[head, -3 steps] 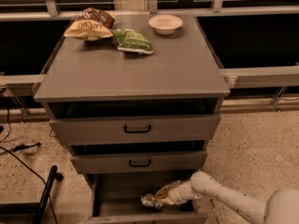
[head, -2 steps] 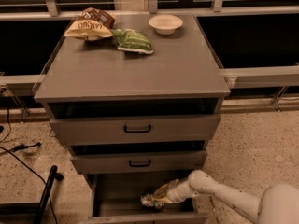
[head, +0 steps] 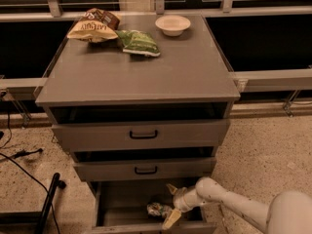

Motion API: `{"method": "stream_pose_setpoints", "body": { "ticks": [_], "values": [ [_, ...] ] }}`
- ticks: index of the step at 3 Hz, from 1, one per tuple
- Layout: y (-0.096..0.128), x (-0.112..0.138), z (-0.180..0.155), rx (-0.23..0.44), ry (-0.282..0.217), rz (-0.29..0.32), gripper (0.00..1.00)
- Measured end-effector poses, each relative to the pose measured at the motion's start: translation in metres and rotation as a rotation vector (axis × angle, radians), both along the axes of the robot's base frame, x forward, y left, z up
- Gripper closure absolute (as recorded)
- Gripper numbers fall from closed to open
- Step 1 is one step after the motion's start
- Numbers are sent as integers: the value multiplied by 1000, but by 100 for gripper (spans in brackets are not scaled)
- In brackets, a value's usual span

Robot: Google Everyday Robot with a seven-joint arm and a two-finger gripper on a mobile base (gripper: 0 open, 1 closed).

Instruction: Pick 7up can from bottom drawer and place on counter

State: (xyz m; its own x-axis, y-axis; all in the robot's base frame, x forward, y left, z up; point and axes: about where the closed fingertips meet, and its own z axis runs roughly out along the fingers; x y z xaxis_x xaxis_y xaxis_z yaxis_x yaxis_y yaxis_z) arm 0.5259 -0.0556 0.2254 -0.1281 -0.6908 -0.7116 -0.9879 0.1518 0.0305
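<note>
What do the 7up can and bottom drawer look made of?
7up can: thin metal, it seems, shiny with uneven glints. Bottom drawer: probably painted sheet metal, matte grey, thin flat walls. The hand sits open inside the drawer, right beside the can.

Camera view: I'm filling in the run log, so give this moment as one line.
gripper: open, in bottom drawer, next to 7up can | can: on drawer floor | counter: no can

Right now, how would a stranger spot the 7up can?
Start at the broad flat grey counter; under it, the deep grey metal bottom drawer stands open. Inside lies a small shiny silvery-green drink can, just left of the open pincer. Unlike the green snack bag on the counter, it is metal and sits low.
</note>
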Motion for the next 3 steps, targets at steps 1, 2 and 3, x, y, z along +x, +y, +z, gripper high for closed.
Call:
{"method": "stream_pose_setpoints", "body": {
  "ticks": [1, 2, 3],
  "values": [
    [1, 0, 0, 0, 3, -3, 0],
    [2, 0, 0, -1, 3, -4, 14],
    [2, 0, 0, -2, 3, -6, 30]
  ]
}}
